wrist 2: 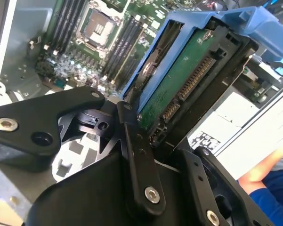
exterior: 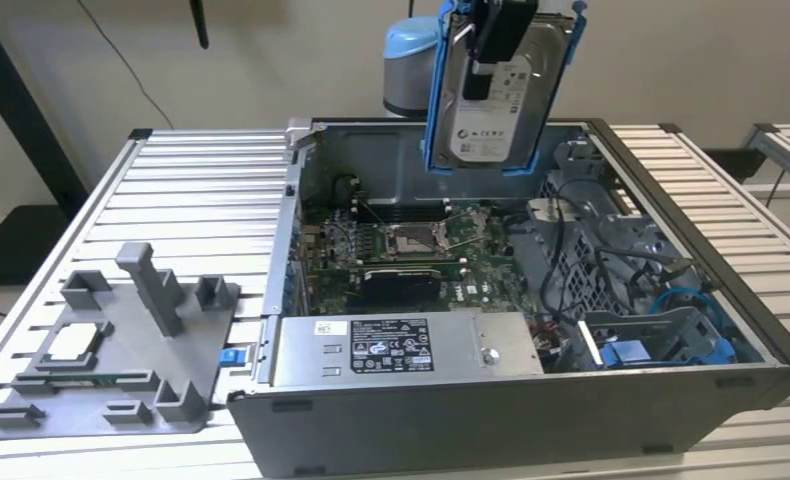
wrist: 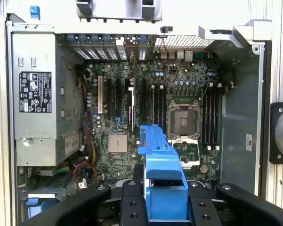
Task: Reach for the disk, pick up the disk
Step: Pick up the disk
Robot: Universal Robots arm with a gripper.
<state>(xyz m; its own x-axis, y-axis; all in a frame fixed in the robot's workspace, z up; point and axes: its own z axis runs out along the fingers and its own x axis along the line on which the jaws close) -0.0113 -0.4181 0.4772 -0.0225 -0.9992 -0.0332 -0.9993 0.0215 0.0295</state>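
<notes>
One disk (exterior: 491,105), silver-grey metal in a bright blue plastic frame, is held upright, clear above the open case (exterior: 662,390), its lower edge over the motherboard. The gripper (exterior: 505,25) is clamped shut on the disk's upper end, a black finger (exterior: 502,35) pressed on the labelled face. White label print is seen but cannot be read. In the second wrist view the disk's (wrist 2: 179,80) green board and connector row are shown between black fingers (wrist 2: 136,160). Free room lies beneath, over the motherboard (wrist: 155,108) and socket (wrist: 183,120). A grey power supply (exterior: 402,345), a slatted table (exterior: 195,190) and a grey fixture (exterior: 128,340) are noted.
</notes>
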